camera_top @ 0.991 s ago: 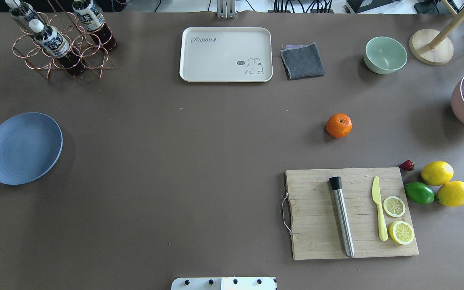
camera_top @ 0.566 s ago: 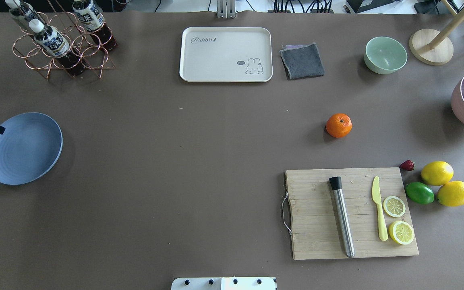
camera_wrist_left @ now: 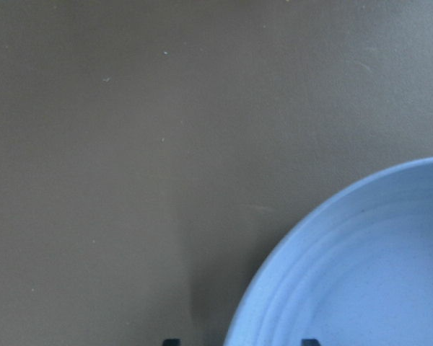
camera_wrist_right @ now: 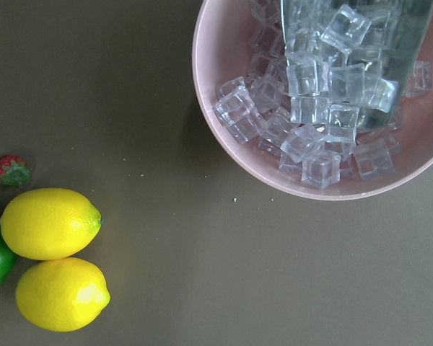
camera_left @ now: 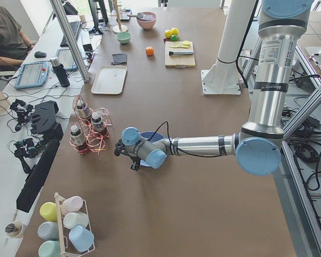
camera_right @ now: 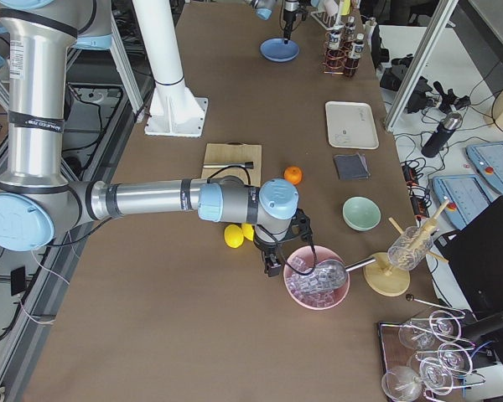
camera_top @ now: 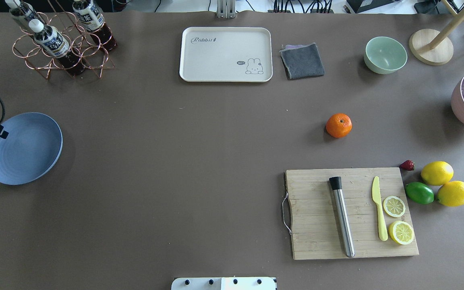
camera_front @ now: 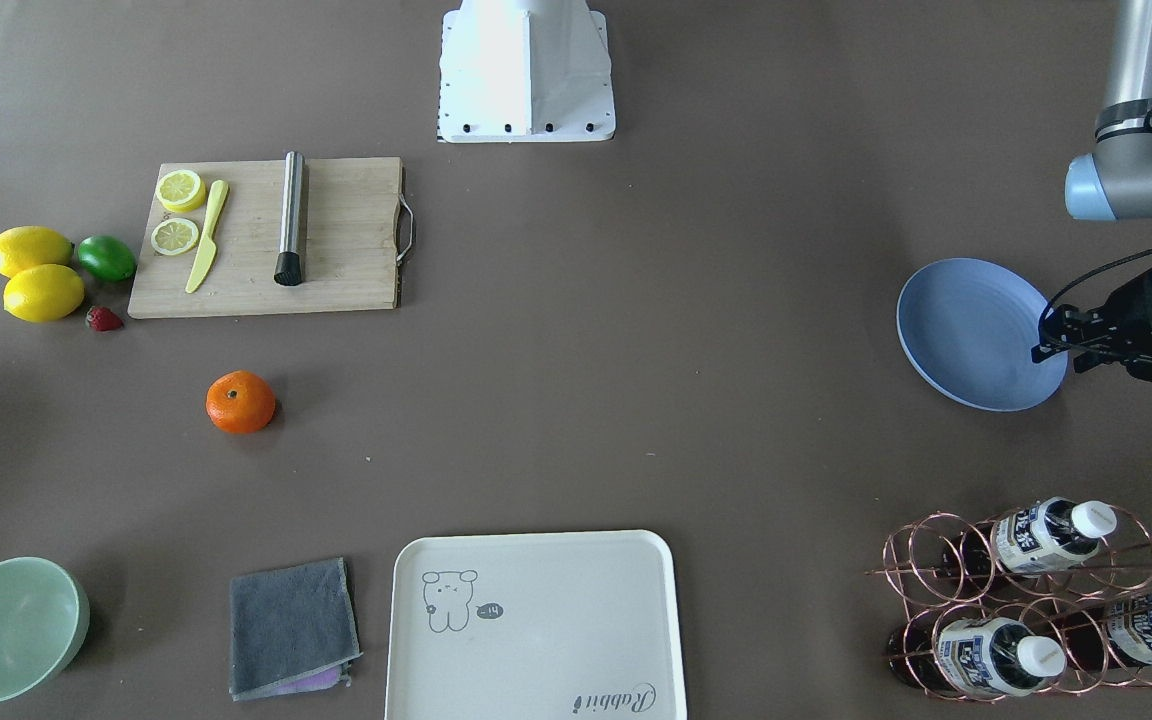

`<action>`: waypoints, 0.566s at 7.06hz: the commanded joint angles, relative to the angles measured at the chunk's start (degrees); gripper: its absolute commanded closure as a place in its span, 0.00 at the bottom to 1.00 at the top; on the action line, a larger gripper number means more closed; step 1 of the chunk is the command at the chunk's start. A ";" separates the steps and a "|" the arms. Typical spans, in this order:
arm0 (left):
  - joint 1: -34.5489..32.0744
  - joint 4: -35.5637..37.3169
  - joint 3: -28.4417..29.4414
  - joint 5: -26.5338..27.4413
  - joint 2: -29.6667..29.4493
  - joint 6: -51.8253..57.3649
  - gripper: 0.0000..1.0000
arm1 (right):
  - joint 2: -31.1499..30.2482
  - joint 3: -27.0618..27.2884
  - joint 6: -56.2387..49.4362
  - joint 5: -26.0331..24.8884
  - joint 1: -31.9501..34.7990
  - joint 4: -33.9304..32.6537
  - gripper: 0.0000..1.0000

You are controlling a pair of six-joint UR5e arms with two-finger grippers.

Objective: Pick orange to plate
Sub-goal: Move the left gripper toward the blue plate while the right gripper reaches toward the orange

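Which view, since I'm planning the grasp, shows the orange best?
Overhead exterior: the orange sits large and unobstructed, with its stem dimple facing up. Exterior front-facing shows it nearly as well. Exterior left shows only a tiny far dot, and exterior right shows it small. Neither wrist view shows it.

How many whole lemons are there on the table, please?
2. The far lemon sits by the strawberry; the near lemon lies closer to the robot. Both are beside the lime, off the cutting board.

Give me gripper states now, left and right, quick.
Left gripper: open, holding nothing, over the plate rim.
Right gripper: open, holding nothing, beside the pink bowl.
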 commanded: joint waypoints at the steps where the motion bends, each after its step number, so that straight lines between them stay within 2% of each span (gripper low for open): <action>1: 0.20 0.00 0.16 0.09 0.00 0.13 0.77 | 0.21 -0.07 0.27 0.04 0.00 -0.09 0.00; 2: 0.81 0.00 0.16 0.09 -0.09 0.13 0.95 | 0.30 -0.07 0.27 0.04 -0.09 -0.09 0.00; 3: 1.34 0.00 -0.01 0.00 -0.09 -0.04 1.00 | 0.91 -0.25 0.61 0.04 -0.09 -0.09 0.00; 4: 1.35 0.09 -0.54 -0.09 -0.87 -1.96 1.00 | 2.22 -0.16 2.71 0.12 -0.26 -0.26 0.00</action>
